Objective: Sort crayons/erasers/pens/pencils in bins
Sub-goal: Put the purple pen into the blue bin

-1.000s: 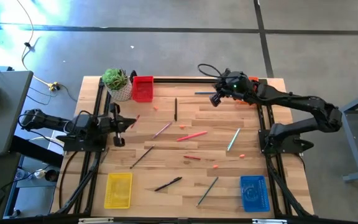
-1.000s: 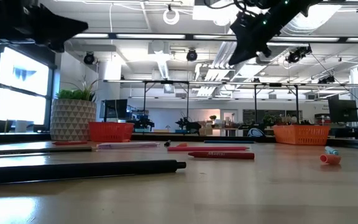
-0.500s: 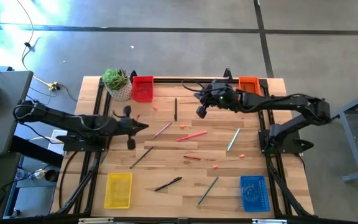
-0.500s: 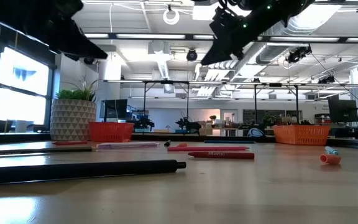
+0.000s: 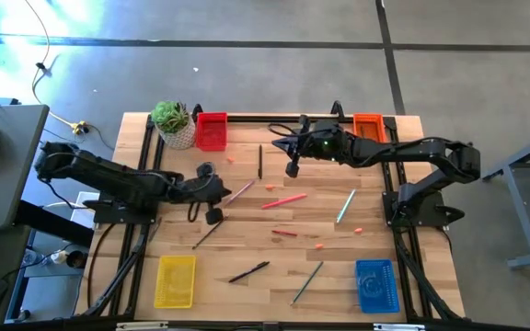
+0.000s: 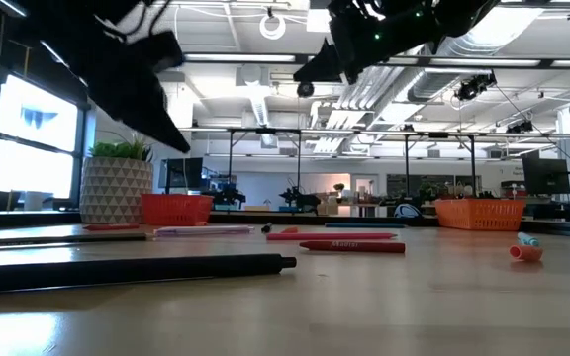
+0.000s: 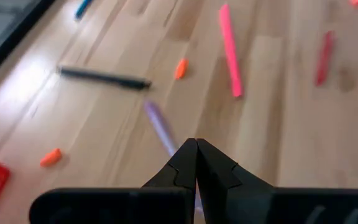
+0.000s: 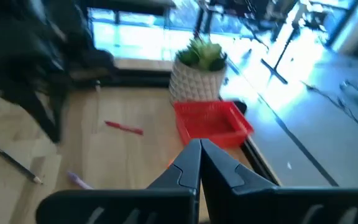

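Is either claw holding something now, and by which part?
Nothing is held. The left claw and the right claw are both shut and empty.

No words to read

A red crayon (image 6: 352,246) lying on the table (image 6: 384,307) has some small dark letters on its side, but they are too tiny to make out.
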